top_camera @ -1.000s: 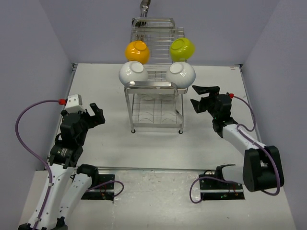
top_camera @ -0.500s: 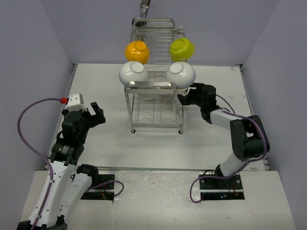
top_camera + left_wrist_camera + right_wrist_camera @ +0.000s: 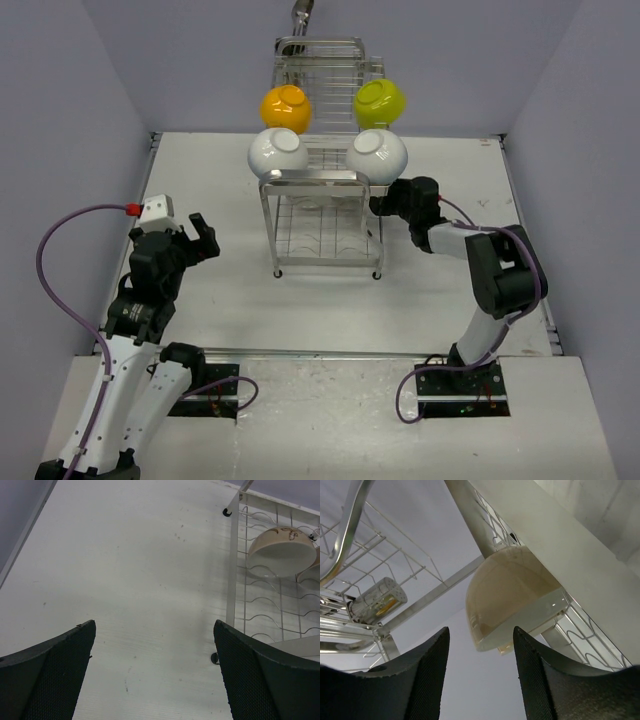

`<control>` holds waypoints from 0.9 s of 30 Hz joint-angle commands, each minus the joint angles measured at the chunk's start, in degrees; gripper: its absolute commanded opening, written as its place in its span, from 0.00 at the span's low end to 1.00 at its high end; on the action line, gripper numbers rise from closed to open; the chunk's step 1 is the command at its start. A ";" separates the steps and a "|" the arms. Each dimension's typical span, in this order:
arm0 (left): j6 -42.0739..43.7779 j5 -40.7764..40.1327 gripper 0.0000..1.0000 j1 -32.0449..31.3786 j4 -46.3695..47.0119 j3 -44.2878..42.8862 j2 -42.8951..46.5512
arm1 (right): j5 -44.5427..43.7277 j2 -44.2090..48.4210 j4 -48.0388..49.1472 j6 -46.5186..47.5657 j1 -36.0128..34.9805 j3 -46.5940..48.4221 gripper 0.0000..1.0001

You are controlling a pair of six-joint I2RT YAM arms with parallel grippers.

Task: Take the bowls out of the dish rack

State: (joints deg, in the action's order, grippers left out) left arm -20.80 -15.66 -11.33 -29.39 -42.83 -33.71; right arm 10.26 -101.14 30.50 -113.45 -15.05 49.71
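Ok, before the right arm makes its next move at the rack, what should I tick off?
1. Right gripper lined up with the beige bowl under the rack's shelf: ok, the rim sits just ahead of its fingers.
2. Beige bowl gripped: not ok, the fingers stand apart; contact cannot tell.
3. Rack wires clear of the right gripper: cannot tell.
4. Left gripper open and off to the rack's side, over bare table: ok.
5. Orange bowl, green bowl and white bowls seated on the rack's upper part: ok.
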 commanded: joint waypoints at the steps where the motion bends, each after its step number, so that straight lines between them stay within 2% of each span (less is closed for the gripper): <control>1: 0.67 -0.16 1.00 -0.18 2.05 -0.24 0.14 | -2.26 -1.33 1.23 -5.55 -0.42 3.63 0.54; 11: 0.93 0.98 1.00 -0.18 2.67 -0.15 0.49 | -5.16 -3.53 -1.06 -6.70 -1.12 6.09 0.49; 14: 0.93 1.07 1.00 -0.27 2.67 -0.06 0.75 | -5.25 -3.97 -1.49 -7.14 -1.56 6.62 0.44; 19: 1.02 1.59 1.00 -0.18 2.93 -0.06 1.11 | -5.34 -4.50 -1.06 -7.14 -1.91 6.98 0.27; 27: 1.11 1.86 1.00 -0.18 3.02 0.03 1.72 | -6.22 -3.36 -0.71 -7.31 -2.44 6.01 0.18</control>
State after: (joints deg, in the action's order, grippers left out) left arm -20.78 -14.48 -11.33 -29.21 -42.83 -32.49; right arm 7.01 -105.06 30.22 -114.72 -17.43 54.81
